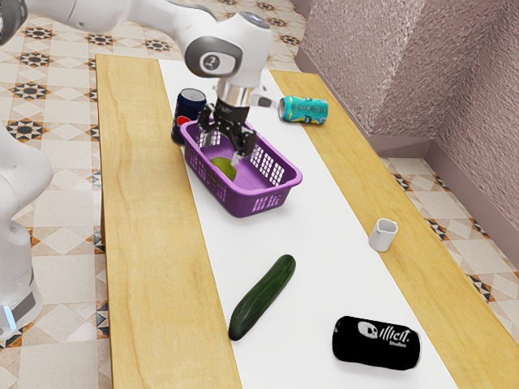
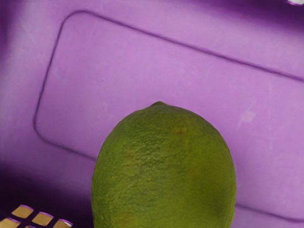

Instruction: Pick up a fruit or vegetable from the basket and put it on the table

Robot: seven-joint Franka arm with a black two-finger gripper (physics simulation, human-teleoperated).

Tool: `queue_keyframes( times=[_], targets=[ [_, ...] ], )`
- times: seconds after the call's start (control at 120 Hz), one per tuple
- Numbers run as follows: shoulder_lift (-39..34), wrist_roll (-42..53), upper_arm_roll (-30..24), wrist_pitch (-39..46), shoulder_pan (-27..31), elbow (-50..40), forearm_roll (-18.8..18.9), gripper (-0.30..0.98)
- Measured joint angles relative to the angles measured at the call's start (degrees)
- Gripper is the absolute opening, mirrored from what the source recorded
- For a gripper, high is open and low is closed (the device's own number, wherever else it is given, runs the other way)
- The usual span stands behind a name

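Wood-grained tabletop (image 1: 142,243) is overlaid by a white strip (image 1: 312,235); inside the perforated purple basket (image 1: 261,203), a dimpled, rounded lime (image 2: 164,171) is positioned below the opened gripper (image 1: 225,149).

Around the basket (image 1: 259,203) of smooth, softly shiny purple plastic, read as a clock face in the exterior view: at six, a cucumber (image 1: 262,297) with slightly glossy, faintly ridged skin; at five, a smooth black can (image 1: 376,344); at four, a smooth white cup (image 1: 383,235); at two, a rough, matt wall (image 1: 438,65); past ten, a dark can (image 1: 188,113) with a metal lid. The lime's (image 2: 164,175) rind is pebbled with a dull sheen. The table (image 1: 146,243) is grained wood, its white runner (image 1: 324,267) matt.
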Motion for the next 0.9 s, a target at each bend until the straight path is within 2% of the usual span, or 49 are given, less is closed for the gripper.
queue_keyframes(
  times=[0.375, 0.9],
  targets=[
    [4.2, 1.6, 1.6, 2.3, -0.7, 0.2, -0.2, 0.67],
    [4.2, 3.5, 1.8, 3.7, -0.9, -1.6, -0.6, 0.65]
  ],
)
